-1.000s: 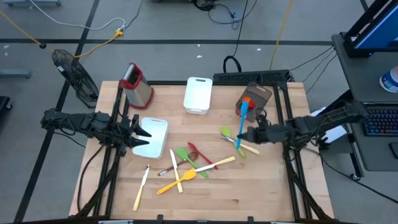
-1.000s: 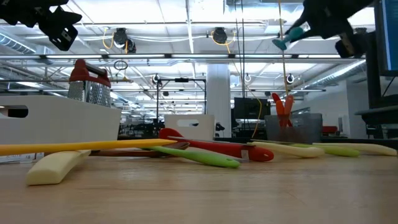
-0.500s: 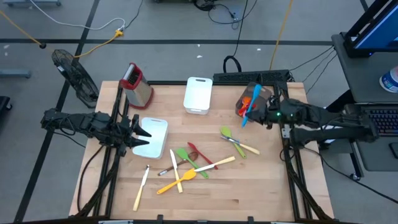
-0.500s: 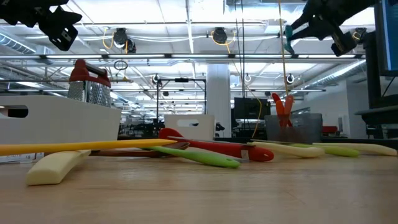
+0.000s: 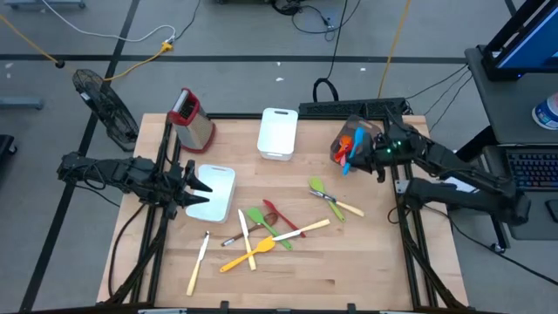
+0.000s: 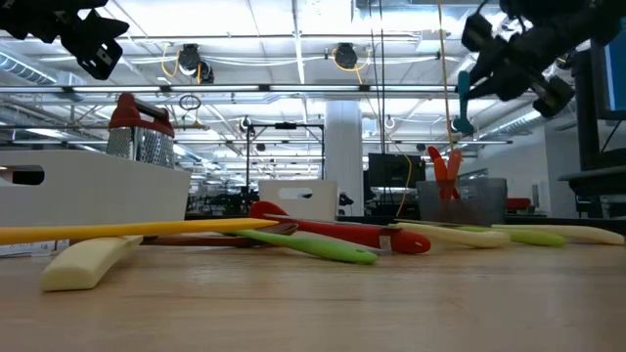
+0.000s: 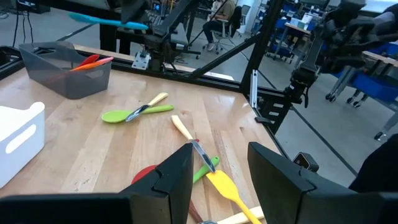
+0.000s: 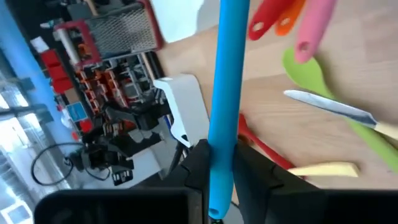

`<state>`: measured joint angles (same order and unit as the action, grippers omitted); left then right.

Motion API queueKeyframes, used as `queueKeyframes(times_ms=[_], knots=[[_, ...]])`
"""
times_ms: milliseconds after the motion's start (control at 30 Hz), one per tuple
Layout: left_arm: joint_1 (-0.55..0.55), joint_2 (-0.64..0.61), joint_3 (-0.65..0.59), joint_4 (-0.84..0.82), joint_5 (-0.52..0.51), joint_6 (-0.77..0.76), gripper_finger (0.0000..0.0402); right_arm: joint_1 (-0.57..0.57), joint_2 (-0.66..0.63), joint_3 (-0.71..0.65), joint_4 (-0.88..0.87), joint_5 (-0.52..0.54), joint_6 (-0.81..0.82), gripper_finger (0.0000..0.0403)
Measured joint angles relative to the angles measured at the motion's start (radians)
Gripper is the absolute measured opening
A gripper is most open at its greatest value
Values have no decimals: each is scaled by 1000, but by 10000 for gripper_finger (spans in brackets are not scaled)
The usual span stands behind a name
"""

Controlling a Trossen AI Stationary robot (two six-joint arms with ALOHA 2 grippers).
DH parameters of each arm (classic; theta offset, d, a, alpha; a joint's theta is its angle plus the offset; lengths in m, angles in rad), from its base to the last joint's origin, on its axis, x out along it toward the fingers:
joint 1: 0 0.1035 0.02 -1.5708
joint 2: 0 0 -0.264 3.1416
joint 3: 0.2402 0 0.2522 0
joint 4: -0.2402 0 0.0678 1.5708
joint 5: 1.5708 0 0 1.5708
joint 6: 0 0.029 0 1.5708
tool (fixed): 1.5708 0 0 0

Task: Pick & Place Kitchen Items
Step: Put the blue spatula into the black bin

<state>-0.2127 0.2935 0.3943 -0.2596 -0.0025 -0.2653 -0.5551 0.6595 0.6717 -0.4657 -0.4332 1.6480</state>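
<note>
My right gripper [image 5: 368,153] is shut on a blue utensil [image 5: 353,148], above the grey bin [image 5: 373,131] at the table's far right. That bin holds red and orange utensils [image 5: 345,141]. In the low view the blue utensil [image 6: 463,98] hangs above the bin [image 6: 469,200]. Several more utensils lie flat on the wood: a green spoon and a knife [image 5: 327,194], and a mixed heap [image 5: 261,231]. My left gripper [image 5: 199,187] stands open over the white tray [image 5: 222,196], nothing between its fingers [image 7: 217,180]. My right gripper pinches the blue utensil's straight handle [image 8: 222,134] between its two fingers [image 8: 200,163], close to the handle's free end. The fingers lie across the handle. The utensil is lifted clear and is held at a slant in the gripper, over the grey bin.
A white bin [image 5: 277,133] stands at the far middle and a metal grater with a red top [image 5: 193,118] at the far left. A cream knife [image 5: 199,262] lies near the front left. Bare wood shows along the near edge and front right.
My right gripper has carried the blue utensil from the table's right middle toward the far edge, to above the grey bin, rolling as it went. The utensil has tipped from nearly level to a slant. The gripper stayed shut on it.
</note>
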Motion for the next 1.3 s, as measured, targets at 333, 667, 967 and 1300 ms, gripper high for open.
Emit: queueKeyframes(times_ms=[333, 667, 967, 1300], knots=[[0, 0, 0, 0, 0, 0, 157, -218, 26, -198, 393, -180, 195, 40], [0, 0, 0, 0, 0, 0, 157, -331, 37, -349, 576, -227, 308, 41], [0, 0, 0, 0, 0, 6, 157, -416, 37, -416, 636, -253, 326, 42], [0, 0, 0, 0, 0, 8, 157, -466, 37, -447, 679, -253, 330, 44]])
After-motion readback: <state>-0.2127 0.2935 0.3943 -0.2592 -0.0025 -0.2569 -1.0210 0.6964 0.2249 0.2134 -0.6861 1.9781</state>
